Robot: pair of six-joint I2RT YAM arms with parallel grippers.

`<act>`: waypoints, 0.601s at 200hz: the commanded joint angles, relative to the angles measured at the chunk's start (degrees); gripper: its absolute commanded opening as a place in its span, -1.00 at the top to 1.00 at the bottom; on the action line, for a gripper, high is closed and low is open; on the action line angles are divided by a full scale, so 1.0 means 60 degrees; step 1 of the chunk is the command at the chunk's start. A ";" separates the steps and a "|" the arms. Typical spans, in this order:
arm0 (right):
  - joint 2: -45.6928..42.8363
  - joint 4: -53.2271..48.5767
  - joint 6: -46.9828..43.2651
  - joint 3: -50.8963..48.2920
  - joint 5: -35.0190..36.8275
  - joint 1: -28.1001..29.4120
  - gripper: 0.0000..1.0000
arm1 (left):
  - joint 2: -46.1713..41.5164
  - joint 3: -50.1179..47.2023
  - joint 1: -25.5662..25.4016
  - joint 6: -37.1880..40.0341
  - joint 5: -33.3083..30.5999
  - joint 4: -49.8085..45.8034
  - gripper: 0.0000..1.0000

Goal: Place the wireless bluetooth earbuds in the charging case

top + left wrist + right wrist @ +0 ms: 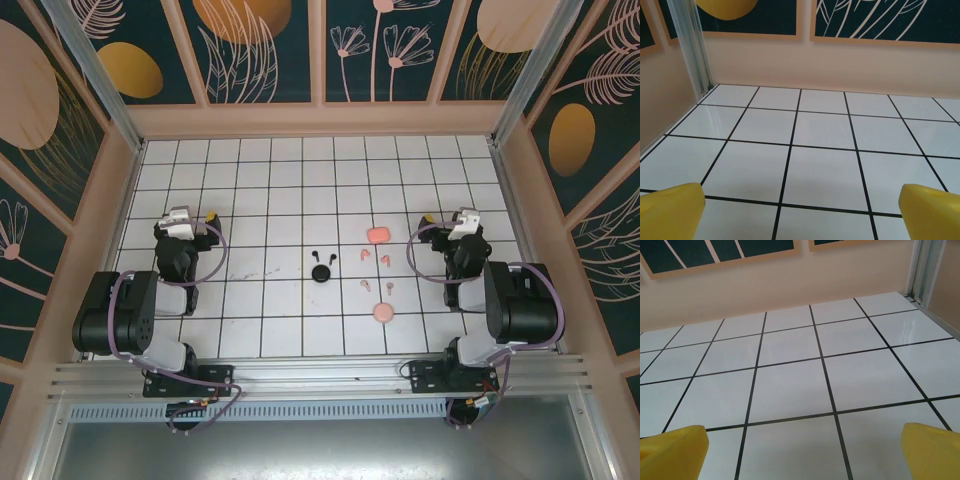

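On the white tiled floor (270,190), two black earbuds (314,255) lie just behind the round black case (321,273). To their right, four pink earbuds (364,254) are scattered between the farther pink case (377,235) and the nearer pink case (382,313). All of these sit in the middle, between the two arms. Whether any case holds a bud is too small to tell. The left gripper (800,220) and right gripper (800,455) hang over bare tiles, their yellow fingers spread wide apart. Open floor lies ahead of each, up to the back wall (840,65).
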 commanded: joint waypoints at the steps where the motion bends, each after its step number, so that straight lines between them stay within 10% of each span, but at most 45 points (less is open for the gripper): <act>1: 0.0046 0.0168 -0.0107 0.0164 -0.0171 -0.0080 -0.98 | 0.0017 0.0058 0.0057 -0.0145 0.0032 0.0094 -0.98; 120: 0.0044 0.0138 -0.0076 0.0173 -0.0242 -0.0114 -0.98 | 0.0035 0.0116 0.0057 -0.0160 0.0040 0.0014 -0.98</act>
